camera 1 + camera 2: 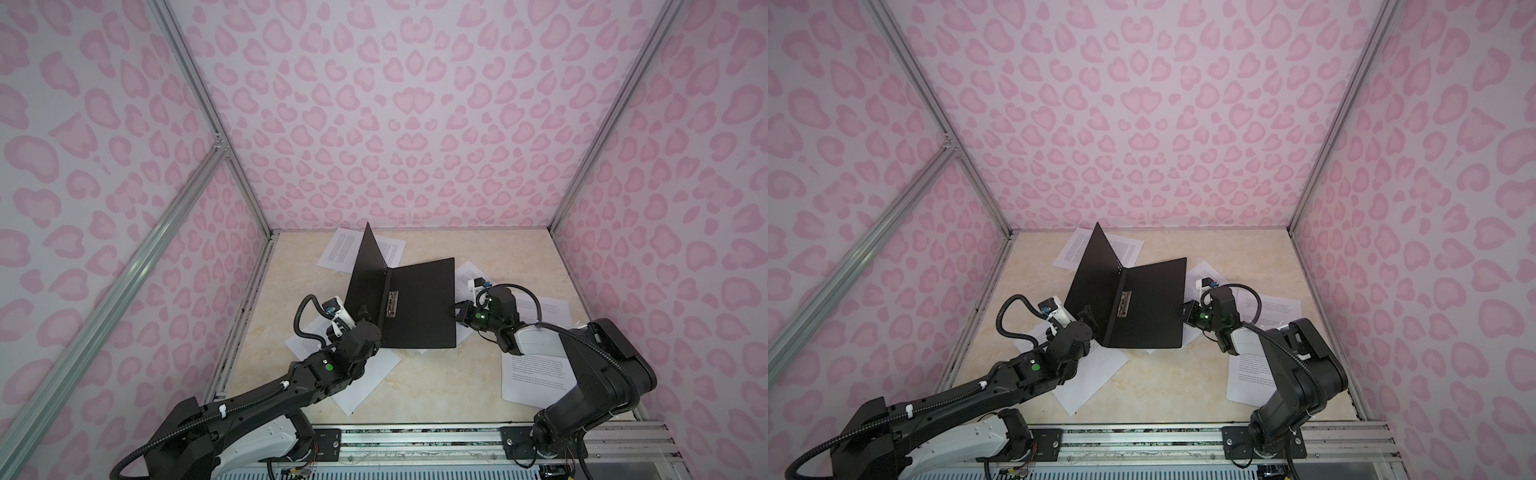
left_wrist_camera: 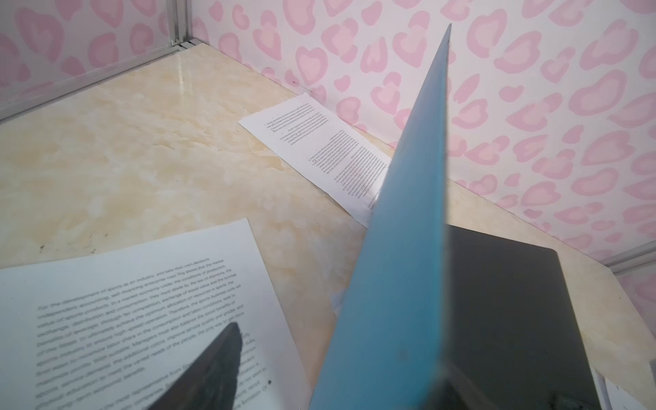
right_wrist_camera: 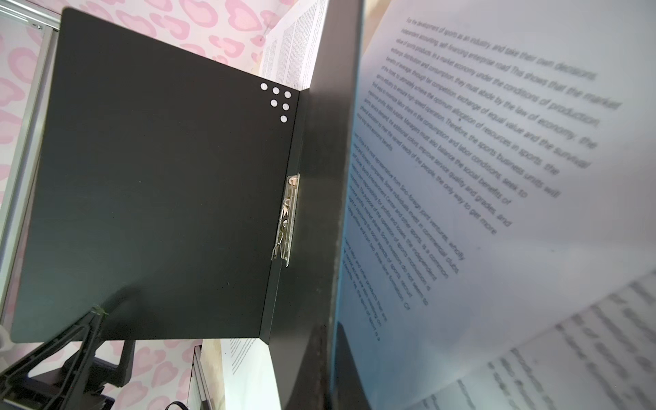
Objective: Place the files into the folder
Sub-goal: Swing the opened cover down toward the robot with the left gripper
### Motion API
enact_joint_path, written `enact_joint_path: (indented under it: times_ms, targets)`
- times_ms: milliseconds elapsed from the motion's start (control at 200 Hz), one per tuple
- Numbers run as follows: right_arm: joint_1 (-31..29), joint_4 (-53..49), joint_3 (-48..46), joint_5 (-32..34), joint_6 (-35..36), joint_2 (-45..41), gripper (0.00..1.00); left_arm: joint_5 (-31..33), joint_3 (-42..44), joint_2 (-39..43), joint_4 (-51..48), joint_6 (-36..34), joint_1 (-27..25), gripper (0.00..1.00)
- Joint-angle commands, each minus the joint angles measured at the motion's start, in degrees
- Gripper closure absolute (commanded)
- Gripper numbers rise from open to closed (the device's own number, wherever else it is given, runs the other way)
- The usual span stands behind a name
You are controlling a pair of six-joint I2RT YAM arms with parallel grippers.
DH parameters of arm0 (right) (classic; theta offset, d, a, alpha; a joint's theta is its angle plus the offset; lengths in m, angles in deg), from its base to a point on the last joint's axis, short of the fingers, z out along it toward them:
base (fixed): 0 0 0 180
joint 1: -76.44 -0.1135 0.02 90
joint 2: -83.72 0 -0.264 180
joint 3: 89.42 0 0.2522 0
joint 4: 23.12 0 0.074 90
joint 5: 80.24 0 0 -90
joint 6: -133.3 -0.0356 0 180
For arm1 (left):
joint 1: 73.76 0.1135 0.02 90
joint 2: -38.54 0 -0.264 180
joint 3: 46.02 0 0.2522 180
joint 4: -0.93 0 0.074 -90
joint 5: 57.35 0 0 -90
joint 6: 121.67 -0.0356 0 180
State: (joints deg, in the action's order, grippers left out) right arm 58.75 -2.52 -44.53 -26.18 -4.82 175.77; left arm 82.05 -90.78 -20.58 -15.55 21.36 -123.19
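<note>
folder: the folder [image 1: 419, 307] [image 1: 1150, 307] lies open in the middle of the table [image 1: 436, 386], black inside up. Its right half is tilted up, the outer edge off the table. Its left half is tipped up off the spine, and the left wrist view shows the blue outside [image 2: 401, 266].

clip: the metal clip [image 1: 392, 304] [image 3: 285, 220] sits on the folder's spine, roughly halfway along.

dots: six little white dots [image 3: 277, 101] are on the left half of the folder, right by the spine.

left claw: the left claw [image 1: 362, 311] [image 1: 1087, 312] is at the near edge of the folder's left half. It's released, with the cover edge between the spread fingers and one finger [image 2: 213, 365] clearly off the blue side.

right claw: the right claw [image 1: 456, 311] [image 1: 1185, 309] is clenched on the outer edge of the folder's lifted right half. Can't tell if it's also catching the sheet underneath.

far papers: the far papers [image 1: 338, 249] overlap behind the folder's far-left corner, partly hidden by the left half.

near-left papers: the near-left papers [image 1: 365, 386] stick out from under the folder's near-left corner and run under the left arm.

right papers: the right papers [image 1: 536, 374] are out past the folder's right edge, partly under the right arm. One more [image 1: 467, 274] pokes out from under that edge.
</note>
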Motion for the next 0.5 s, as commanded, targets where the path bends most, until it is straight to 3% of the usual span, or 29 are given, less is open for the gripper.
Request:
enact_joint_path:
  times_ms: [0, 175, 265, 335, 495]
  targets:
    - [0.8, -5.3, 0.7, 2.0, 4.0, -0.9, 1.00, -4.6, -1.5, 2.6, -11.1, 1.4, 2.8, 0.21]
    - [1.8, -10.1, 1.0, 3.6, 5.7, -3.4, 1.00, -16.4, 1.6, 11.8, -17.9, 1.5, 11.6, 0.14]
    - [2.2, -11.2, 0.9, 4.8, 6.1, -4.5, 1.00, -23.2, 3.1, 13.9, -17.8, -1.1, 13.0, 0.12]
    - [2.4, -12.7, 1.0, 5.8, 6.7, -5.1, 1.00, -28.3, 3.4, 11.6, -17.1, -3.4, 13.2, 0.07]
    - [3.1, -13.2, 0.6, 6.7, 6.8, -6.1, 1.00, -39.5, 4.8, 2.3, -11.1, -4.0, 13.4, 0.07]
